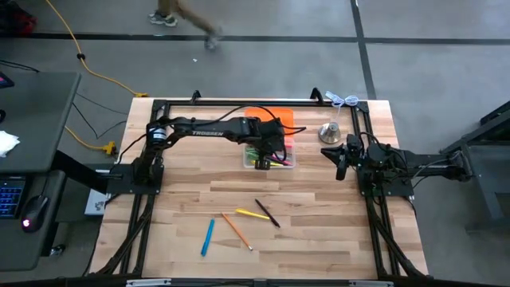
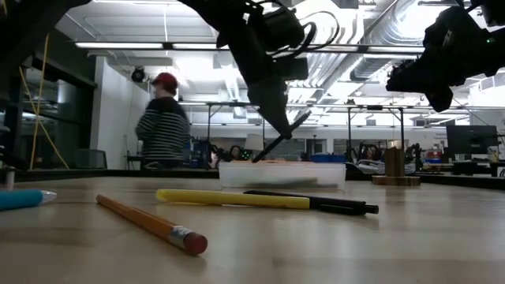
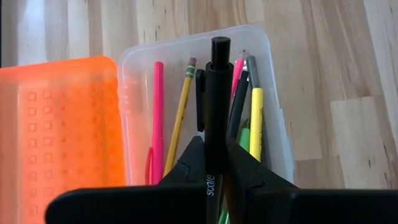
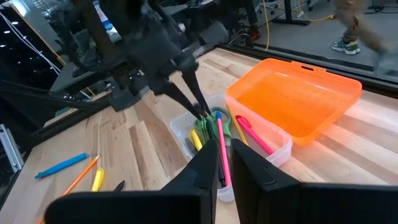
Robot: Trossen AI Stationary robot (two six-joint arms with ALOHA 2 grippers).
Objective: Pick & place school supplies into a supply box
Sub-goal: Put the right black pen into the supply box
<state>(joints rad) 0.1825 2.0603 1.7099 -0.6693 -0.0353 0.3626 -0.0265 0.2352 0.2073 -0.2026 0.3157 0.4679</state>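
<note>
The supply box [image 1: 288,153], a clear tub, stands on the table at the far middle. It holds several pens and pencils, among them a pink pen [image 3: 156,112] and a yellow pencil [image 3: 180,112]. Its orange lid [image 1: 279,118] lies at its far side. My left gripper [image 3: 214,146] hovers over the box, shut on a black pen [image 2: 282,136]. My right gripper [image 1: 341,162] waits at the right with its fingers together and nothing between them. On the near half of the table lie a blue marker [image 1: 207,237], an orange pencil [image 1: 237,229], a yellow pen [image 1: 252,214] and another black pen [image 1: 268,213]. My left gripper pinches the black pen's barrel [image 3: 215,140] between its two fingers, below the clip. The fingers slant downward from above and the pen runs crosswise to them. The pen is lifted clear and tilted, its free end [image 2: 257,157] low over the box's rim.
A silver bell-shaped object [image 1: 330,131] stands right of the box, between it and my right gripper. The arms' black frames run along the table's left, right and far edges. A person [image 2: 163,118] walks in the room beyond the table.
</note>
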